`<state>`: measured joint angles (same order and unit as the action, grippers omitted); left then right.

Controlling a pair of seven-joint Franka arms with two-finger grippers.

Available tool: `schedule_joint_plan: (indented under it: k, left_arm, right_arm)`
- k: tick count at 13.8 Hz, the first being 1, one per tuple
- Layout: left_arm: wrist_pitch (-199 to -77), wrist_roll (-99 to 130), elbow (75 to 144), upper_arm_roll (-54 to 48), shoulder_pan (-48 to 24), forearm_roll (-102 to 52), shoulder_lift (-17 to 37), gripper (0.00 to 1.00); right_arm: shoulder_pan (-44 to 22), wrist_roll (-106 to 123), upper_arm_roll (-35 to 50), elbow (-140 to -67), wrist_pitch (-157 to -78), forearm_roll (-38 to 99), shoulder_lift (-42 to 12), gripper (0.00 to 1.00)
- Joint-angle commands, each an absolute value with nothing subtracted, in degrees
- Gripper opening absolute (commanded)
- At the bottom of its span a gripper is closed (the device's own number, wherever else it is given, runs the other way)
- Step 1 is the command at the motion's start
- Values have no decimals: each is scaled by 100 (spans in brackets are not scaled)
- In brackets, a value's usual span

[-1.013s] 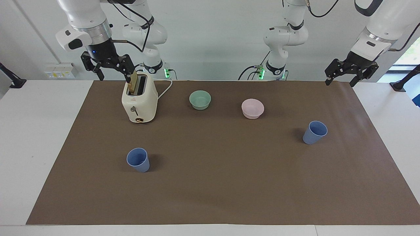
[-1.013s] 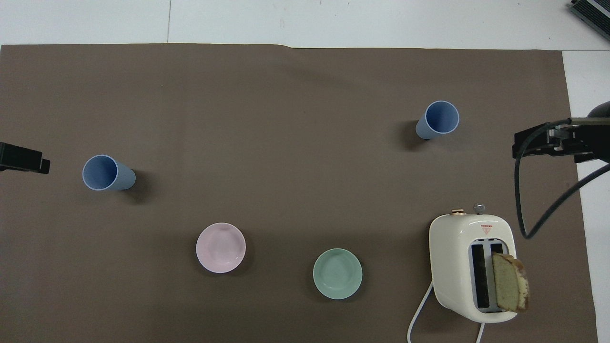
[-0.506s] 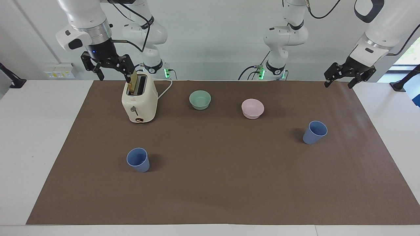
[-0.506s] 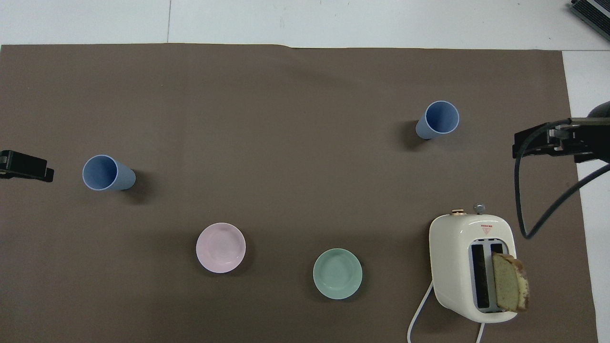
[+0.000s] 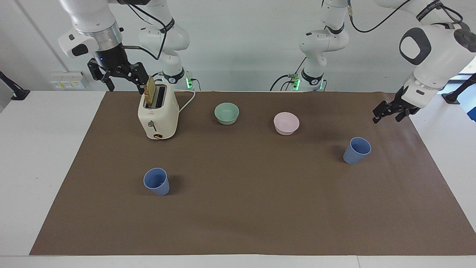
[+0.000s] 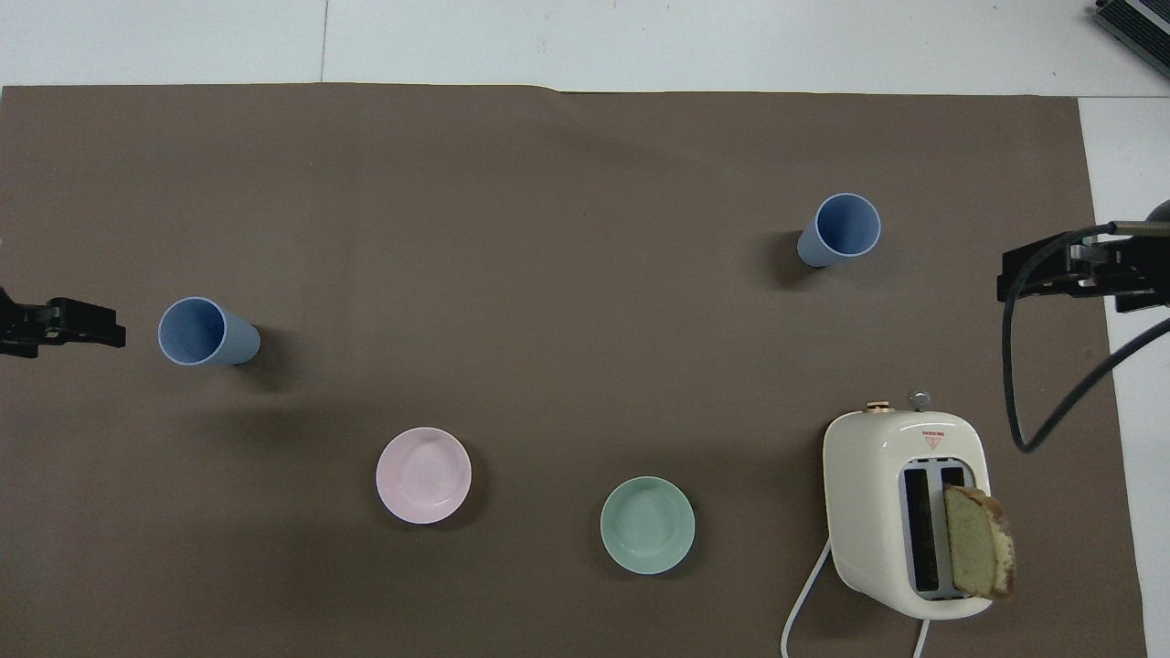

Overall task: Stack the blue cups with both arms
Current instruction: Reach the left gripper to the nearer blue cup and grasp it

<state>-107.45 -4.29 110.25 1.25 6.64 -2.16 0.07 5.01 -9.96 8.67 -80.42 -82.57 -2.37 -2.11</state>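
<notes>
1. I read the left gripper (image 5: 392, 112) as hanging well above the mat's edge at the left arm's end of the table, jaws spread and empty.
2. The cup (image 5: 356, 150) on that side stood upright on the mat (image 5: 238, 223), mouth up, its long axis vertical. From the jaws it lay toward the table's middle and farther from the robots, near but clearly apart.
3. In the overhead view the left gripper (image 6: 64, 324) sat beside that cup (image 6: 206, 332) with a gap of bare mat between them. An approach from above at the cup's rim looked to me like the coming move.
4. The second cup (image 5: 156, 181) stood upright toward the right arm's end, farther from the robots than the toaster (image 5: 158, 113) and well apart from the first.
5. The right gripper (image 5: 118, 76) hung above the toaster's end of the table, jaws open, holding nothing. It was the nearer arm for the second cup, yet well short of it.
6. Against the earlier frames, the left gripper had dropped and swung in toward its cup; the right had barely shifted. Both cups, the green bowl (image 5: 227, 113) and pink bowl (image 5: 286, 123) had not moved.
</notes>
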Motion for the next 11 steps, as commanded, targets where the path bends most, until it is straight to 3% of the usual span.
schedule_joint_plan:
  k: [1, 3, 9, 10, 11]
  left_arm:
    - [-11450, -27, 11469, 62, 668, -149, 192, 100]
    - [-11627, 210, 11513, 62, 650, -158, 491, 100]
    - [-12155, 438, 11848, 53, 615, -281, 650, 100]
    - [-12164, 587, 11848, 44, 607, -333, 659, 81]
    - [-12155, 685, 11856, 35, 589, -351, 659, 52]
  right_arm:
    - [598, -844, 888, -8200, -8288, -88, -70, 100]
    - [598, -844, 888, -8200, -8279, -88, -70, 100]
    - [598, -809, 879, -8200, -8279, -88, -70, 100]
    - [598, -800, 879, -8209, -8279, -97, -70, 100]
    - [598, -791, 879, -8209, -8279, -97, -70, 100]
